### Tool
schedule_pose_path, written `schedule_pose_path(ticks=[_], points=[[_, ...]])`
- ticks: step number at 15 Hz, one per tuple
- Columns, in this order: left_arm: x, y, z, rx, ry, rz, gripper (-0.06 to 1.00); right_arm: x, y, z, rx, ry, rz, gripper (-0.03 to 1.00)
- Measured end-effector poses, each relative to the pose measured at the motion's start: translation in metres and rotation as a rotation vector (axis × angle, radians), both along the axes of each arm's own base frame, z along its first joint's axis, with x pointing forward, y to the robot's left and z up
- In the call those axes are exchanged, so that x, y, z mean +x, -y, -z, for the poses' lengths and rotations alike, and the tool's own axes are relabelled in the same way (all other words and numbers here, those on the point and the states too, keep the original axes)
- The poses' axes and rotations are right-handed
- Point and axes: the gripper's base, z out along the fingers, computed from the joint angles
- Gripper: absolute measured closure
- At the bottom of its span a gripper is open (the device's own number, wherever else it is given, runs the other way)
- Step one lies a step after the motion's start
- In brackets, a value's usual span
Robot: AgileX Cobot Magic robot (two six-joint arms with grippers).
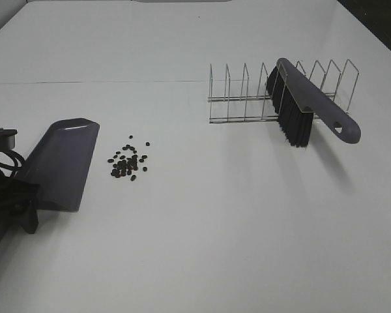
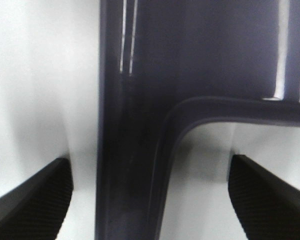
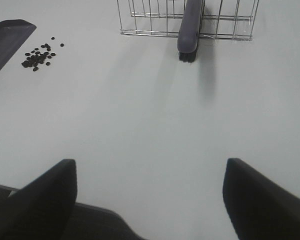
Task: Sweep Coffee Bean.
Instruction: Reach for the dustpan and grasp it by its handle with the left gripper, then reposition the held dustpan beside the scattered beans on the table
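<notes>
Left gripper (image 2: 150,200) wide, straddling dustpan (image 1: 62,163) handle, no contact visible. Coffee beans (image 1: 128,161) just beside pan lip. Right gripper (image 3: 150,195) wide, empty; brush (image 1: 306,104) well ahead in wire rack (image 1: 241,98).

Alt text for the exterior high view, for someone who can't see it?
A small pile of dark oval coffee beans lies on a white table just right of a grey-purple plastic dustpan, at whose near end sits the black left pincer. Far right, a black-bristled grey-purple brush leans in a silver wire rack.
</notes>
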Motion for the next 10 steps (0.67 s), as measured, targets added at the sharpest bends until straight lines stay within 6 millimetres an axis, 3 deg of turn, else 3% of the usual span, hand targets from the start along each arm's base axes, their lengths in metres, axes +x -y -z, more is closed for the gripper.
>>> schedule_pose_path(ticks=[3, 6, 10], points=[[0.0012, -0.0007, 0.0015, 0.010, 0.001, 0.005, 0.30, 0.0000, 0.0000, 0.0000, 0.000, 0.000, 0.000, 0.22], [0.0018, -0.0007, 0.0018, 0.009, 0.006, 0.001, 0.59, 0.0000, 0.0000, 0.0000, 0.000, 0.000, 0.000, 0.22], [0.0019, -0.0004, 0.0017, 0.007, 0.007, -0.006, 0.61, 0.0000, 0.0000, 0.0000, 0.000, 0.000, 0.000, 0.22]])
